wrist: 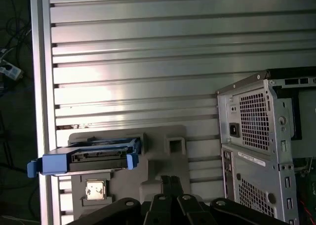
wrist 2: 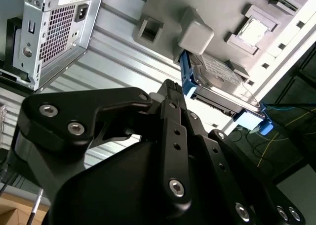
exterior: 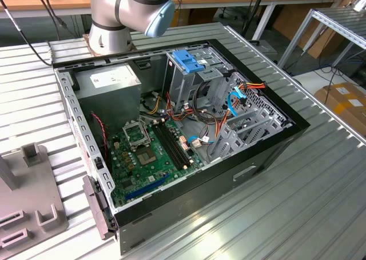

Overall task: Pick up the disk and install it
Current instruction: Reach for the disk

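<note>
**The disk was not picked up yet**

None of my job was done. The disk (wrist: 98,156) sat in its grey holder (wrist: 153,170) on the desk (wrist: 148,62), near the back of the computer case (wrist: 256,136). I had not picked it up, so lifting it and putting it in were both left to do. In the exterior view, the drive cage (exterior: 189,83) with its blue bracket (exterior: 187,60) stood inside the open case.

My jaws (wrist: 170,181) were pressed together and held nothing. The disk lay out in front of them, a bit off to one side. It was near them but not touching.
</note>
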